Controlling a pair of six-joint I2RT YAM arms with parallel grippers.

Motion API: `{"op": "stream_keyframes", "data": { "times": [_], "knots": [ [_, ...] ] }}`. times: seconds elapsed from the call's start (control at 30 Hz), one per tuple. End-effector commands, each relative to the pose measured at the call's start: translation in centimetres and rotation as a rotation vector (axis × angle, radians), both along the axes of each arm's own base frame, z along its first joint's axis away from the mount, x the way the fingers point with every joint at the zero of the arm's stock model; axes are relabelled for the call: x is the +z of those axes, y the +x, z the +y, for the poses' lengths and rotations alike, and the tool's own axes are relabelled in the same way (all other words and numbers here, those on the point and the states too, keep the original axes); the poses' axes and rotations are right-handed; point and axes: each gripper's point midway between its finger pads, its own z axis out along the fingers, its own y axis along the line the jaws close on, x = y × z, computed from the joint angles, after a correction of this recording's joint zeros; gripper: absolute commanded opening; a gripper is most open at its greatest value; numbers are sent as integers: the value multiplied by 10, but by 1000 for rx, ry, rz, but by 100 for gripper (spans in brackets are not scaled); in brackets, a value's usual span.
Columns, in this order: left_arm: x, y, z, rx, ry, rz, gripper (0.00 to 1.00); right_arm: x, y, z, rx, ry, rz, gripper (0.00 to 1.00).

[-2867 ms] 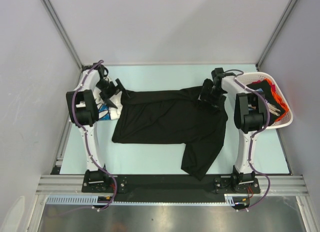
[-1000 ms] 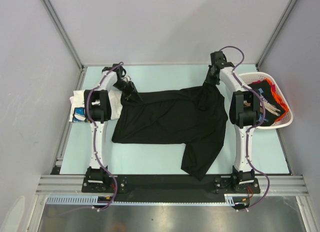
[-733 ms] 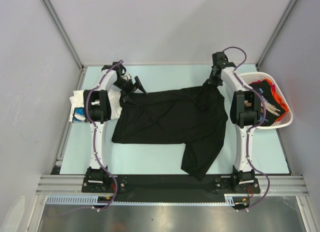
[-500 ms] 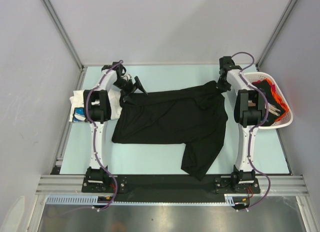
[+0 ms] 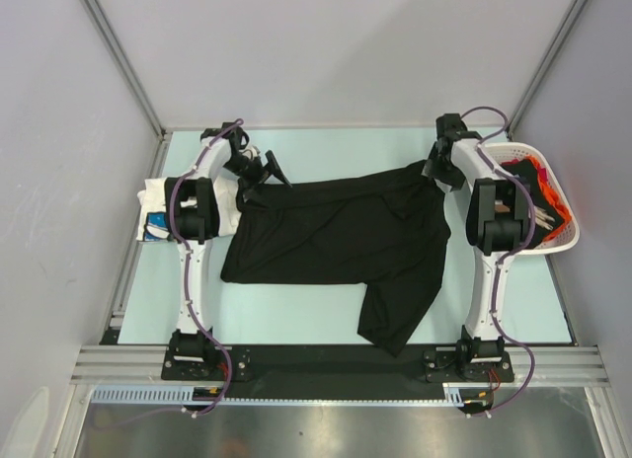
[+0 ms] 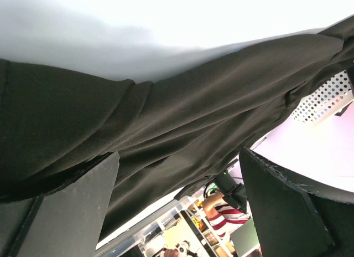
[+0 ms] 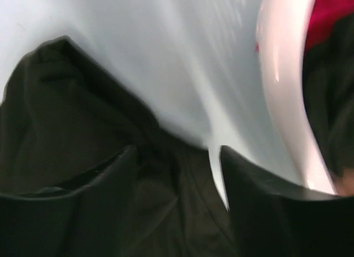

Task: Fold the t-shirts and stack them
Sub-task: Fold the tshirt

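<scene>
A large black t-shirt (image 5: 336,231) lies spread on the pale table, one sleeve trailing toward the near edge. My left gripper (image 5: 259,181) stands open at the shirt's back left corner; in the left wrist view its fingers (image 6: 72,212) are wide apart with the black cloth (image 6: 182,118) beyond them and nothing held. My right gripper (image 5: 436,170) is at the back right corner. In the right wrist view its jaws stand apart around loose black cloth (image 7: 171,212). A folded white printed t-shirt (image 5: 158,209) lies at the left, partly under the left arm.
A white slotted basket (image 5: 563,243) stands at the right edge with orange and dark shirts (image 5: 528,187) inside; its rim (image 7: 282,85) shows close beside the right gripper. Metal frame posts and grey walls enclose the table (image 5: 326,147).
The left gripper opened and let go of the shirt's left corner. The right gripper pulled the right corner toward the basket, flattening the back edge, then its jaws parted.
</scene>
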Motion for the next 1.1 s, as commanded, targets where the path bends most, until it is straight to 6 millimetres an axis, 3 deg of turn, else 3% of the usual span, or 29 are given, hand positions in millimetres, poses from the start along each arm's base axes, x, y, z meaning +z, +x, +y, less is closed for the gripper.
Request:
{"op": "stream_keyframes", "data": {
  "times": [0.0, 0.07, 0.13, 0.27, 0.33, 0.5, 0.6, 0.8, 1.07],
  "knots": [
    [-35, -13, 23, -20, 108, 61, 100, 68, -12, -3, -33, 36, -126, 76],
    [-35, -13, 22, -21, 105, 60, 100, 62, -27, 0, -43, 66, -107, 76],
    [-35, -13, 22, -23, 104, 58, 100, 74, -31, 4, -51, 117, -149, 75],
    [-34, -14, 22, -27, 102, 57, 100, 63, -40, 19, -47, 205, -168, 71],
    [-30, -15, 22, -30, 96, 52, 100, 53, -42, 15, -84, 273, -151, 69],
    [-19, -13, 18, -33, 89, 25, 100, 34, -42, 39, -87, 499, -162, 61],
    [-18, -13, 18, -35, 94, 18, 99, 28, -39, 42, -130, 589, -174, 60],
    [-19, -17, 17, -42, 94, 26, 100, 19, -38, 52, -152, 682, -183, 60],
    [-20, -18, 19, -45, 107, 26, 100, 9, -36, 50, -180, 677, -160, 56]
  ]
}}
